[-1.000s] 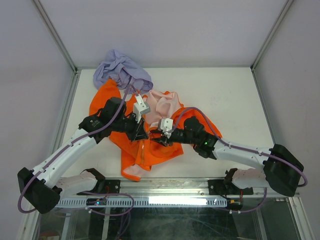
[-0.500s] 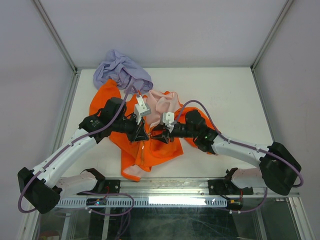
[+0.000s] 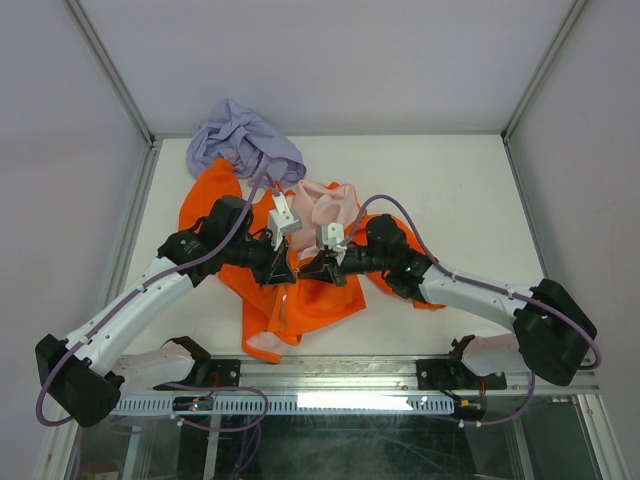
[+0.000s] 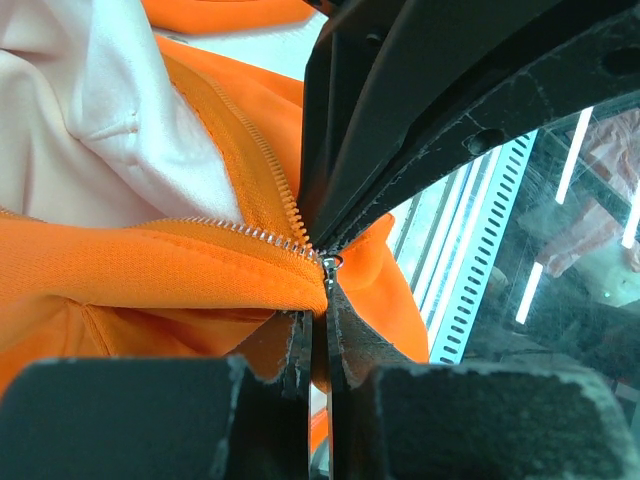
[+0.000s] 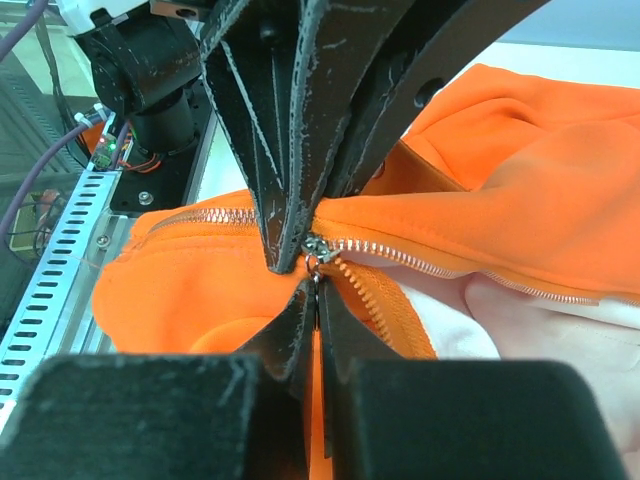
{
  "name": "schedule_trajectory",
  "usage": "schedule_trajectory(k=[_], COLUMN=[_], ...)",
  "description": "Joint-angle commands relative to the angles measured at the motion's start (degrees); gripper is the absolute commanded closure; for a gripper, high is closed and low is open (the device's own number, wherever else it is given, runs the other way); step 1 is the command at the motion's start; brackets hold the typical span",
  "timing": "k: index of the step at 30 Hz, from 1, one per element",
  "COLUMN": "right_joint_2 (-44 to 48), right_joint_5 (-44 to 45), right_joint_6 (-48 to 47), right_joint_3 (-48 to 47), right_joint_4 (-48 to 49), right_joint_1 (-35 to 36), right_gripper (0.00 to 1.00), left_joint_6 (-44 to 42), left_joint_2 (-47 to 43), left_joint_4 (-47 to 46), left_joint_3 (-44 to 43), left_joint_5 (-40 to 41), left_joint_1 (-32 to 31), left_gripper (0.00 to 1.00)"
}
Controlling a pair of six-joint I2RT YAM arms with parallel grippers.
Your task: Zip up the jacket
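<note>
The orange jacket (image 3: 315,300) lies crumpled mid-table with its pink lining (image 3: 325,205) showing at the open top. Its zipper is closed below the slider (image 5: 318,247), and the two tooth rows split apart above it. My right gripper (image 5: 318,290) is shut on the small pull hanging from the slider. My left gripper (image 4: 322,300) is shut on the orange fabric right beside the slider (image 4: 328,262). In the top view the left gripper (image 3: 285,272) and the right gripper (image 3: 303,270) meet tip to tip over the jacket front.
A lavender cloth (image 3: 245,140) is bunched at the back left, touching the jacket's sleeve. The white table (image 3: 470,190) has walls on three sides. A metal rail (image 3: 330,375) and a slotted cable duct (image 5: 50,290) run along the near edge.
My right gripper has closed beside the left gripper at the slider. The left gripper has hardly moved.
</note>
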State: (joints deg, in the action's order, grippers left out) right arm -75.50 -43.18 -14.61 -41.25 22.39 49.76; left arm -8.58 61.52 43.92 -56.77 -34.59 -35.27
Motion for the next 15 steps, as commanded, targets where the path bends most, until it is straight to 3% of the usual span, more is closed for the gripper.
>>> schedule_trajectory(k=[1,8,9,15], right_joint_2=[1.1,4.3,4.5,1.1], right_joint_5=[1.1,1.7,16.3,33.9], right_joint_6=[-0.2,-0.3,-2.6,-5.3], right_joint_3=[-3.5,-9.2,-10.6,-19.1], right_joint_4=[0.7,-10.9,-13.8,-25.8], right_joint_1=[-0.1,-2.8,-3.4,-6.5], right_gripper=[1.0,1.0,1.0,1.0], left_joint_6=[-0.8,-0.3,-0.3,0.0], left_joint_2=[-1.1,-2.3,-2.5,-3.4], left_joint_4=[-2.8,-1.4,-1.2,-0.9], left_joint_3=[-2.6,-2.6,-2.6,-2.3], left_joint_5=[-2.8,-1.0,-0.7,-1.0], left_joint_1=[-0.5,-0.5,-0.5,-0.6], left_gripper=[1.0,1.0,1.0,1.0])
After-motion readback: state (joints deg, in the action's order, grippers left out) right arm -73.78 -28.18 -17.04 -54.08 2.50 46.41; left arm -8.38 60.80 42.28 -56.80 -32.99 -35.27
